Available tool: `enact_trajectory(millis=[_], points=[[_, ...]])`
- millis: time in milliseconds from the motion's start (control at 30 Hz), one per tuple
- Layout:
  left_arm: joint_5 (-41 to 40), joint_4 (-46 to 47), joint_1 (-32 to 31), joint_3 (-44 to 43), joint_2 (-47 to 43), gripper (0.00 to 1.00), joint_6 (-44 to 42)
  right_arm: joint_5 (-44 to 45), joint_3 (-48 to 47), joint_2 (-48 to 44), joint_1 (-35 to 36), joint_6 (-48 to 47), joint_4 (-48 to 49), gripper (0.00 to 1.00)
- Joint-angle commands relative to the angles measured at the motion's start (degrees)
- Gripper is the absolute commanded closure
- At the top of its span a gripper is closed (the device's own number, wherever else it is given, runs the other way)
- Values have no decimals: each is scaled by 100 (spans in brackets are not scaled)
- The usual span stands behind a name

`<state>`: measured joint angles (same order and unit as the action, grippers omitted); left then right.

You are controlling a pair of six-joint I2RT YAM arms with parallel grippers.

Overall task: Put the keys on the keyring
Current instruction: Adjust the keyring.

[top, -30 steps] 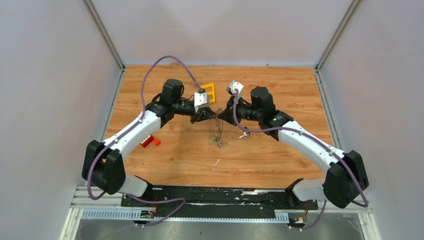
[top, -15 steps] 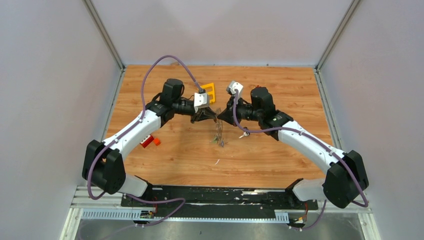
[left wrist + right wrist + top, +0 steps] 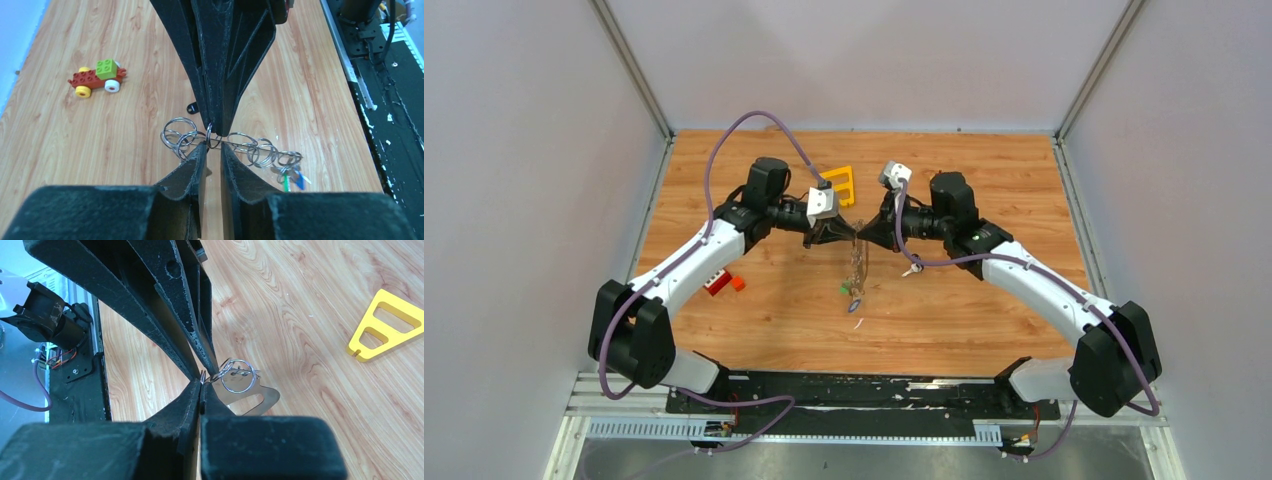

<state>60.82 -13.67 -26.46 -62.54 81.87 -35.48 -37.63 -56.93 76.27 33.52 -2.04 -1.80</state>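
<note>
1. Right claw [image 3: 201, 385]: fingers pressed together, pinching one link of a chain of thin silver wire rings [image 3: 235, 145]. Left claw [image 3: 214, 150]: tip to tip with it, fingers narrowly parted, with wood showing through the gap. Cannot tell whether a left finger touches a ring.
2. The chain hangs in the air above the middle of the wooden bench [image 3: 75, 150]. Small metal keys with green and blue plastic tags [image 3: 290, 175] sit at its low end. The flat silver-grey D-shaped metal keyring [image 3: 269, 396] hangs just under the claw tips, beside one ring.
3. Step in hand (judged): working a ring onto the keyring where the tips meet.
4. To do it well:
   - Keep the right pinch firm and motionless.
   - The left should close on a single wire only. The rings overlap and are thin, so catching two or none is likely.
   - Go slowly, because the hanging load will swing.
5. Risk: if the pinch slackens, the whole bunch drops.
6. Around:
   - A red, green and yellow block toy car [image 3: 97, 80] lies toward the far edge, right of the middle.
   - A yellow plastic triangle frame [image 3: 382, 330] lies toward the far edge.
   - A small black tag [image 3: 193, 107] lies on the bench beneath the claws.
   - None of these blocks the work. The crowded claw tips themselves hide the contact point.
</note>
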Motion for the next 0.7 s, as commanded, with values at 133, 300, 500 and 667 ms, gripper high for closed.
enact_trajectory(millis=[133, 300, 500, 667], points=[[531, 171, 9, 137, -198, 82, 116, -283, 74, -218, -76, -51, 728, 100], [606, 200, 9, 142, -197, 87, 197, -295, 114, -227, -109, -65, 784, 100], [712, 406, 9, 193, -172, 90, 458, -324, 142, -209, -131, -77, 846, 100], [853, 449, 8, 210, -149, 89, 582, -443, 197, -200, -166, -85, 962, 100]])
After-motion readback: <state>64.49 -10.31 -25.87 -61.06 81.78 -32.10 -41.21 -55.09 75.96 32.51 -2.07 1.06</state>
